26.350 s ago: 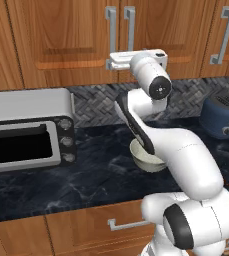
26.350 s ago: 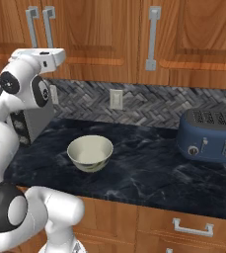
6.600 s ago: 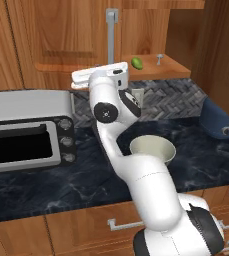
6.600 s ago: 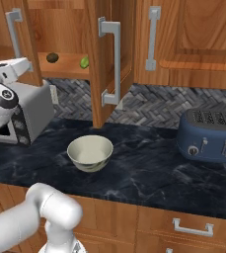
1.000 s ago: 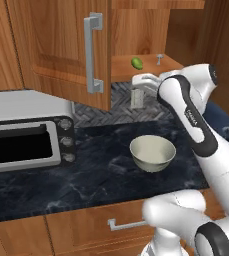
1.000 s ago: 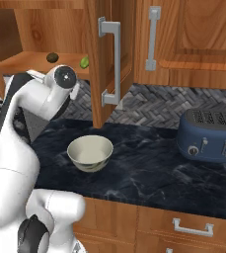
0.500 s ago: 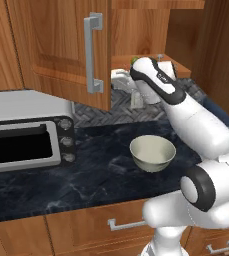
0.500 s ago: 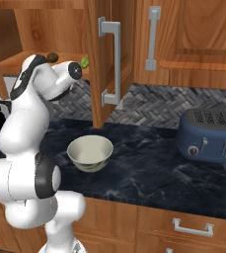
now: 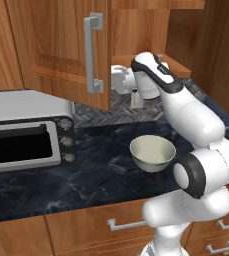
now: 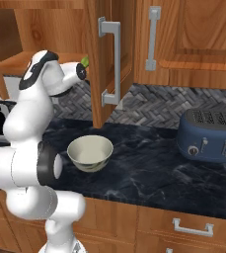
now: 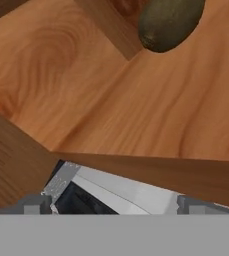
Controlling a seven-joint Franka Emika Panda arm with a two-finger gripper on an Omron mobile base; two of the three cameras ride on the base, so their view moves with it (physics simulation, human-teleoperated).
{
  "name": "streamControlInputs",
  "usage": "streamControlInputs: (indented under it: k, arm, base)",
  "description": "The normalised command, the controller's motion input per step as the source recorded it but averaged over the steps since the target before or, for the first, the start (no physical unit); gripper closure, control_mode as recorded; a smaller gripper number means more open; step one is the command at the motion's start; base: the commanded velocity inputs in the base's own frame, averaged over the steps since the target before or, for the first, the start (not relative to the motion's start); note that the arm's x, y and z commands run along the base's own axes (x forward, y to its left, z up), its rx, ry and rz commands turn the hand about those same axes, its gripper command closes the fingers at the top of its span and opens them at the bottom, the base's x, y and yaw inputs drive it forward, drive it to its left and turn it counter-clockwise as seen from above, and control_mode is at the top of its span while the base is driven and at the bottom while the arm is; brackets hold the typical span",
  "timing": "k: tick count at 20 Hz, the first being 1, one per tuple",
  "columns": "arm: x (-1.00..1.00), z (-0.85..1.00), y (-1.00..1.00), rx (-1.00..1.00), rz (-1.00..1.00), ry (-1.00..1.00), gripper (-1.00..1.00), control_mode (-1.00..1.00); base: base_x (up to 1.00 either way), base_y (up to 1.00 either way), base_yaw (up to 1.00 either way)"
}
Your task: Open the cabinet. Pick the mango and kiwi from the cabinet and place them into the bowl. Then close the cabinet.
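With both doors of the cabinet [image 9: 61, 45] swung open, the opening step looks done and the fruit-picking step is what's happening now. The arm is reaching up to the cabinet shelf [image 11: 176, 100], and the fingers [image 11: 111, 206] are spread wide with nothing between them, tips barely poking up at the bottom of the hand view.

From the hand camera, the kiwi [image 11: 168, 20] sits on the shelf up ahead, close to a wooden upright toward the back, well clear of the shelf's front edge. The mango [image 10: 84, 62] is just a green sliver peeking past the wrist in the right base view, near the front edge of the shelf beside the open right-hand door. The bowl [image 9: 152, 152] waits on the bench [image 9: 86, 170] below, around the middle of its depth, and looks empty from what I can see.

My guess is the kiwi is the target. Next move calls for pushing the hand further in so the fingers straddle it, then closing gently, since it's round and could roll toward the back. After that, back out without clipping the door and drop down to the bowl.
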Motion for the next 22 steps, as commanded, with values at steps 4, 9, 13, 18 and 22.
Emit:
streamControlInputs:
  k: [4,9,13,18,22]
  arm:
    - [0.06,-0.03,0.21,-0.02,0.02,0.01,-1.00,-1.00]
    - [-0.89,0.00,0.28,-0.14,0.00,-0.46,-1.00,-1.00]
    - [0.00,0.00,0.00,0.00,0.00,0.00,-1.00,-1.00]
    - [0.12,0.00,0.14,0.00,0.00,0.01,-1.00,-1.00]
    - [0.43,0.00,0.10,0.03,0.00,0.09,-1.00,-1.00]
  base:
    - [0.00,0.00,0.00]
    - [0.00,0.00,0.00]
    - [0.00,0.00,0.00]
    - [0.00,0.00,0.00]
    - [0.00,0.00,0.00]
